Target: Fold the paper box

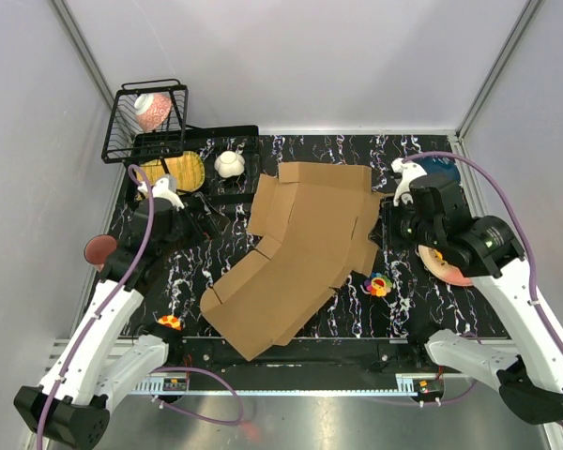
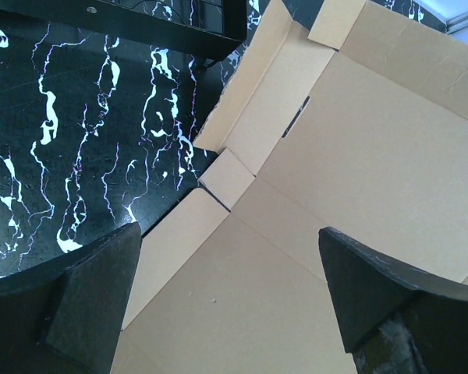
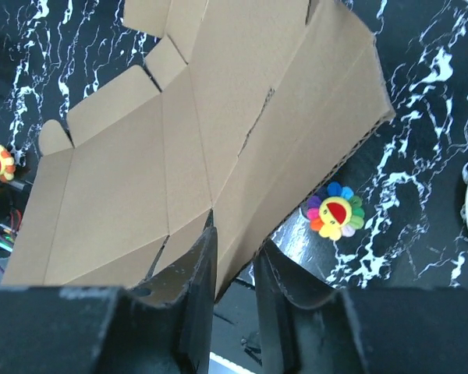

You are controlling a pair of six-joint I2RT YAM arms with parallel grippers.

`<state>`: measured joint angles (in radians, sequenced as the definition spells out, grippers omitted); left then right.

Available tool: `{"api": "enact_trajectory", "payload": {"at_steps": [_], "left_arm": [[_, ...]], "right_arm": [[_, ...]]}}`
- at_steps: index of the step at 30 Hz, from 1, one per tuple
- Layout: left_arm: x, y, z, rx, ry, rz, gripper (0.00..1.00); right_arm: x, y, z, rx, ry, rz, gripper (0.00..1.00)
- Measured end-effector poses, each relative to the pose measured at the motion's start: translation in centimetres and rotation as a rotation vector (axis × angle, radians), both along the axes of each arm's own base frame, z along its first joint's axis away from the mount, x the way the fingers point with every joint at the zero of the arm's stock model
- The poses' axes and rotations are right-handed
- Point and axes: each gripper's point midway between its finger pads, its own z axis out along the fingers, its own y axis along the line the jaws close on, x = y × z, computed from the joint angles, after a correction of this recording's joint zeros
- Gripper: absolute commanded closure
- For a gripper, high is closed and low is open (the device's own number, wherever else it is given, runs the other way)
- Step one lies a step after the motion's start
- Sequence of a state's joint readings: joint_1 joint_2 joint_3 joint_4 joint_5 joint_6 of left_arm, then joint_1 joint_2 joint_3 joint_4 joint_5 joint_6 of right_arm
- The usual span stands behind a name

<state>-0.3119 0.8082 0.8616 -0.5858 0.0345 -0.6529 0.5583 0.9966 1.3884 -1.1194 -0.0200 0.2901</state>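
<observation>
Paper box, place: we see the paper box (image 1: 300,244) lying in the middle of the black marbled table (image 1: 394,309), between the two arms.
Paper box, long axis: it runs on a diagonal, from the near-left corner by the arm bases up to the far-right end near the right wrist.
Paper box, shape: we read it as an opened brown sheet, inner face up and bent partway along, so that the near half swings more to the left than the far half.
Paper box, flaps: the small flaps along its left edge stand tilted up, and the long flap on its right side is raised off the table.
Left gripper: we see the left gripper (image 2: 226,304) with its fingers spread wide and closed on nothing, at the left side of the box, with the left-edge flaps ahead of it.
Right gripper: the right gripper (image 3: 234,292) sits at the box's right edge, its fingers only a narrow gap apart. The corner of the raised flap lies in that gap, but we cannot tell whether they press on it.
Nearby: a rainbow flower toy (image 3: 337,212) lies on the table just beside the raised flap, apart from the board.
Far left: a black wire basket (image 1: 145,122) stands well apart from the box.
</observation>
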Motion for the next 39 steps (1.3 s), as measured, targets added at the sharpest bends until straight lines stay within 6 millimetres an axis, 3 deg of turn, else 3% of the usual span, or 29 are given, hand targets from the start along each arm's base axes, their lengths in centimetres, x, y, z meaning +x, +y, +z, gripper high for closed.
{"api": "enact_trajectory", "payload": {"at_steps": [2, 5, 6, 10, 12, 15, 20, 23, 26, 31, 33, 39], "left_arm": [[0.0, 0.0, -0.1, 0.0, 0.002, -0.001, 0.01], [0.0, -0.1, -0.7, 0.004, 0.016, -0.005, 0.01], [0.0, -0.1, -1.2, 0.007, 0.027, -0.006, 0.01], [-0.2, -0.1, -2.3, 0.017, 0.055, -0.009, 0.01], [-0.3, 0.0, -2.6, 0.022, 0.059, -0.011, 0.01], [0.0, -0.1, -2.6, 0.028, 0.054, -0.015, 0.01], [1.7, -0.5, -2.7, 0.044, 0.026, -0.03, 0.01], [3.4, -1.1, -3.8, 0.093, 0.022, -0.057, 0.01], [5.3, -2.3, -5.5, 0.178, 0.053, -0.119, 0.02], [7.5, -4.5, -9.1, 0.32, 0.102, -0.223, 0.06], [8.2, -4.7, -10.2, 0.359, 0.114, -0.237, 0.06], [10.2, -4.4, -12.1, 0.457, 0.125, -0.246, 0.07]], "right_arm": [[0.6, 0.1, 0.0, -0.028, -0.007, 0.013, 0.67], [2.2, -0.2, -1.2, -0.101, 0.018, -0.021, 0.48], [2.9, -0.4, -2.1, -0.139, 0.036, -0.042, 0.27], [5.4, -2.2, -6.5, -0.32, 0.115, -0.159, 0.0], [5.9, -3.6, -7.7, -0.391, 0.132, -0.222, 0.0], [6.6, -5.2, -7.0, -0.411, 0.089, -0.313, 0.0], [6.8, -5.1, -2.4, -0.228, -0.082, -0.38, 0.01], [6.0, -4.5, -0.9, -0.118, -0.14, -0.367, 0.02], [5.3, -3.7, -1.8, -0.064, -0.127, -0.333, 0.02], [4.7, -2.5, -5.8, -0.067, -0.033, -0.277, 0.02], [4.2, -2.2, -6.6, -0.061, -0.011, -0.258, 0.02], [3.1, -1.9, -5.1, 0.016, -0.063, -0.226, 0.03]]}}
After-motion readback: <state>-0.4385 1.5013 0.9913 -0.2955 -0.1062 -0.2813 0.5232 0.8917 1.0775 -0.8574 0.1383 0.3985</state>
